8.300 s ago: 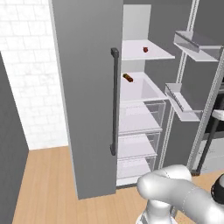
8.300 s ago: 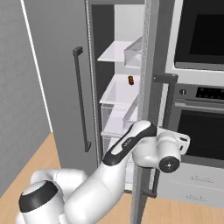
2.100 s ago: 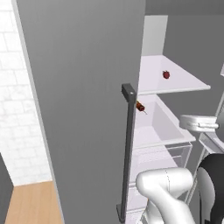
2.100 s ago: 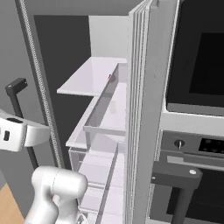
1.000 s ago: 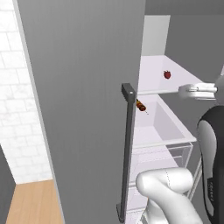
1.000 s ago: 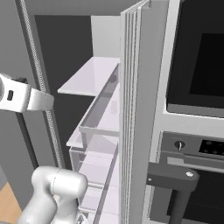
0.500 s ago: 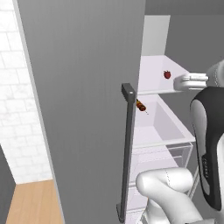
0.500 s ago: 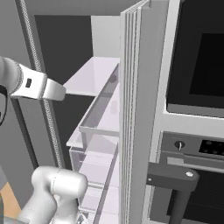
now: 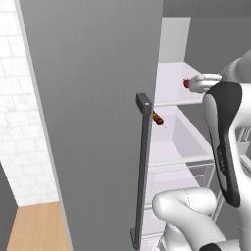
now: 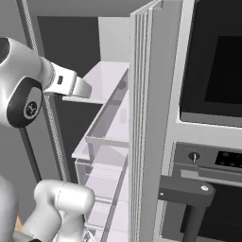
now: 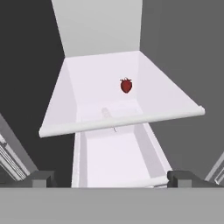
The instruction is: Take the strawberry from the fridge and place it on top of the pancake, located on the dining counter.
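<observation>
We see the strawberry (image 11: 126, 85) alone on the fridge's (image 9: 98, 98) top shelf (image 11: 87, 78); our fingers (image 11: 43, 178) spread, grasping nothing.

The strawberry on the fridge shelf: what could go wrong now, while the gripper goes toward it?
1. The strawberry is tiny and roundish and sits loose on the white shelf, so a fingertip touching it off-centre may roll it deeper.
2. The shelf's front lip lies between the open gripper and the berry, so a low approach might hit the lip.
3. In the left base view the arm's white hand is close to the open door, so a wide swing could brush it.
</observation>
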